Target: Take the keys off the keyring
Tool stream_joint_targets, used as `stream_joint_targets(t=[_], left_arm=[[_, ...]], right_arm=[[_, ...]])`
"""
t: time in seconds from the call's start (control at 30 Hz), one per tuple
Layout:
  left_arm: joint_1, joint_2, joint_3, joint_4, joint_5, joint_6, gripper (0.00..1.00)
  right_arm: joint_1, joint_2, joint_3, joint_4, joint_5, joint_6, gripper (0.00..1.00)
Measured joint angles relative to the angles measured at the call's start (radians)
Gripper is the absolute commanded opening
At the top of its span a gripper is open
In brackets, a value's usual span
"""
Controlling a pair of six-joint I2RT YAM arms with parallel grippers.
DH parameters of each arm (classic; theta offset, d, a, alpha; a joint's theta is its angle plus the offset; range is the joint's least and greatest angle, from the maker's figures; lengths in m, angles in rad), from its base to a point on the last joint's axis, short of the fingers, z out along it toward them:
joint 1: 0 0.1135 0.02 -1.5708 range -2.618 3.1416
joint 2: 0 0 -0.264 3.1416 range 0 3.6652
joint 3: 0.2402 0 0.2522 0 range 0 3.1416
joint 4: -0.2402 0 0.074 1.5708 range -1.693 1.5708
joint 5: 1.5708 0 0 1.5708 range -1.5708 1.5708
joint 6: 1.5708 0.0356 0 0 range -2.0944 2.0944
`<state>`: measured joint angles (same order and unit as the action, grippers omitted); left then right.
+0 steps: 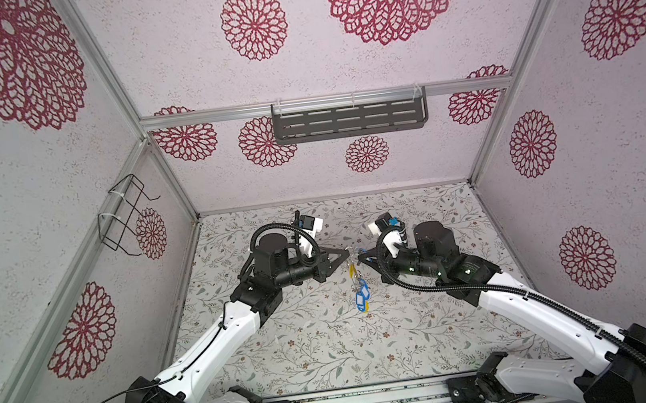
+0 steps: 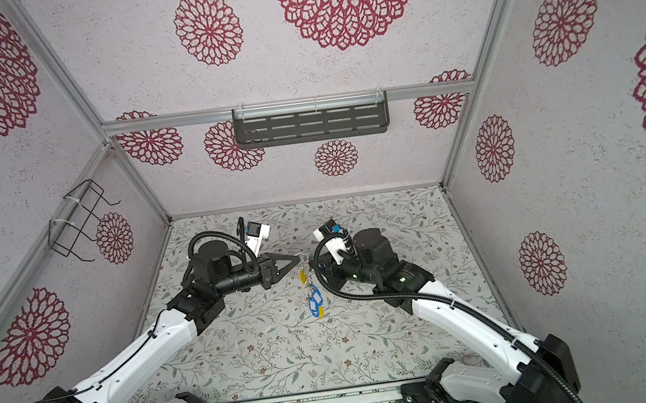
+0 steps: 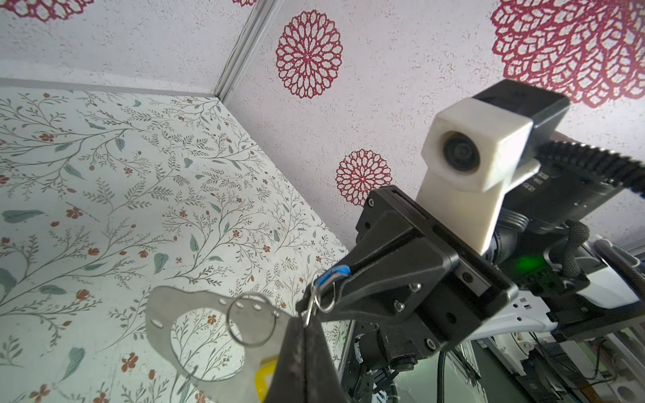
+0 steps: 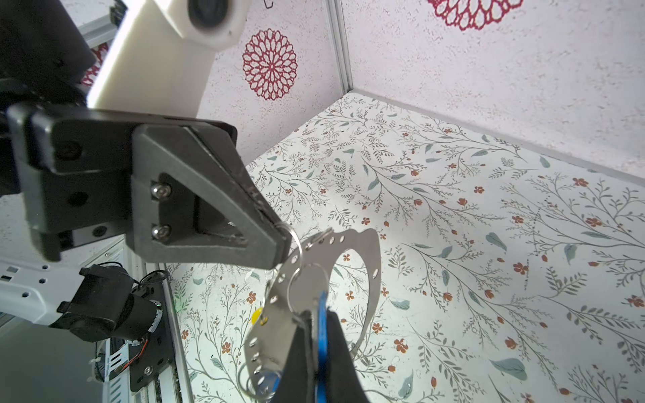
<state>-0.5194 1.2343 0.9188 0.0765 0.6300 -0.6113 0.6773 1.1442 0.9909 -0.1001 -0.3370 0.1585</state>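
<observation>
Left tool [image 4: 283,233] clenched on silver split ring [image 3: 228,318]; right tool [image 4: 319,335] clenched on blue plastic tag [image 4: 321,307]; flat grey metal hoop [image 4: 366,244] between; floral bench [image 1: 331,348] beneath.

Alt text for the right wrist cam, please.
The right gripper is shut on a blue plastic key tag, while the left gripper pinches a thin silver ring at the rim of the flat grey metal keyring hoop hanging between them above the floral tabletop.

Keyring [image 3: 164,307] blurred, lower part off frame edge. Yellow tag [image 3: 263,378] mostly behind left gripper [image 3: 307,321]. Blue tag [image 4: 323,331]: only edge showing inside right gripper [image 4: 316,315]. In both top views, keyring too tiny to read.
</observation>
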Motion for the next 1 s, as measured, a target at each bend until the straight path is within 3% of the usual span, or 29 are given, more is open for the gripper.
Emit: stream_joint_targets(t=[0.53,1.0], left_arm=[[-0.013,-0.017,-0.010,-0.006,-0.055,-0.047,0.00],[-0.024,-0.071,-0.112,0.117,-0.180,-0.170,0.00]], right_arm=[[0.011,0.010,0.015,-0.035,0.043,-0.011,0.00],[0.023,0.047,0.012,0.025,0.018,0.003,0.00]])
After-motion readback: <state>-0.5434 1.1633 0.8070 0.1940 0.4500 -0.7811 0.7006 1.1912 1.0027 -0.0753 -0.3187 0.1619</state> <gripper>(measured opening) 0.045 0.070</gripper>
